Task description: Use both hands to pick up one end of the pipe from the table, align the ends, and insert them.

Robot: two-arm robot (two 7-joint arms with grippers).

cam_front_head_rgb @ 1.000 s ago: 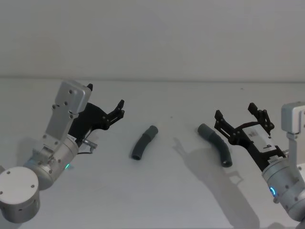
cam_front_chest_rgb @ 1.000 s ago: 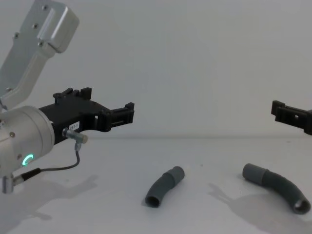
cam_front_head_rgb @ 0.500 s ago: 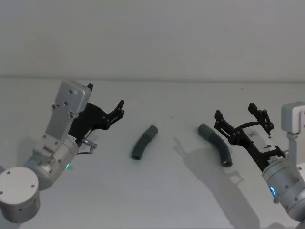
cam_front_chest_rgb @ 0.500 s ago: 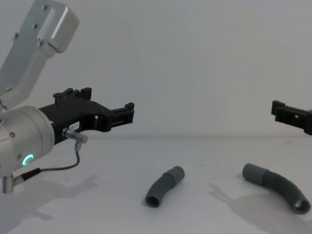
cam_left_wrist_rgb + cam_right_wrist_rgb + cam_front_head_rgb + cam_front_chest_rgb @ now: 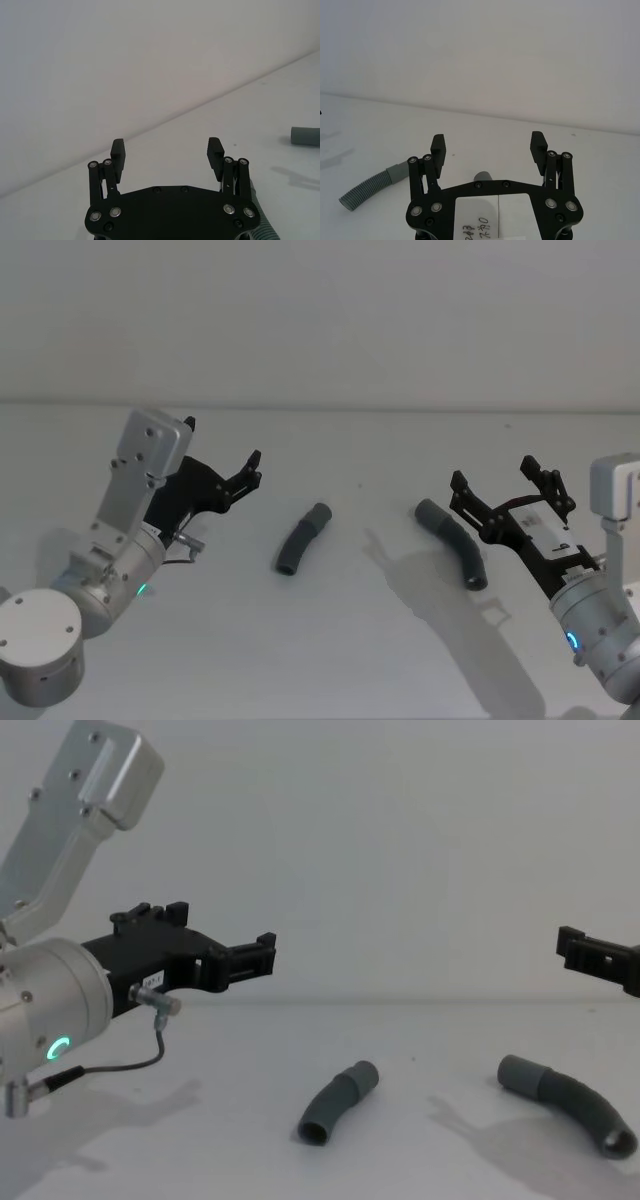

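Left arm: We see the silver left arm (image 5: pixel 50 1010) reaching in to the left of the shorter pipe piece (image 5: pixel 300 540). Its green ring (image 5: pixel 60 1046) glows, and a thin cable (image 5: pixel 120 1065) loops below it.
Left claw: The left claw (image 5: pixel 252 468) hangs above the surface, left of the shorter pipe piece and clear of it. In the left wrist view its fingers (image 5: pixel 118 150) are spread wide with nothing between them.
Right arm: The right arm (image 5: pixel 600 620) enters well to the right of the shorter pipe piece.
Right claw: The right claw (image 5: pixel 493 472) is raised off the surface to the right of the shorter pipe piece, just past the longer pipe piece (image 5: pixel 455 540) and not touching it. In the right wrist view we find it spread open and empty.
Shorter pipe piece: It lies flat on the surface between the two claws, with its smooth collar (image 5: pixel 320 512) at the far end and its open mouth (image 5: pixel 313 1131) toward us.
Longer pipe piece: It rests on the surface to the right of the shorter pipe piece, apart from it, curving down toward the near right.
Surface: We see a plain, pale, matte surface (image 5: pixel 350 640) with soft shadows of the arms beside the shorter pipe piece.
Room: A bare light wall (image 5: pixel 320 320) rises behind the shorter pipe piece.
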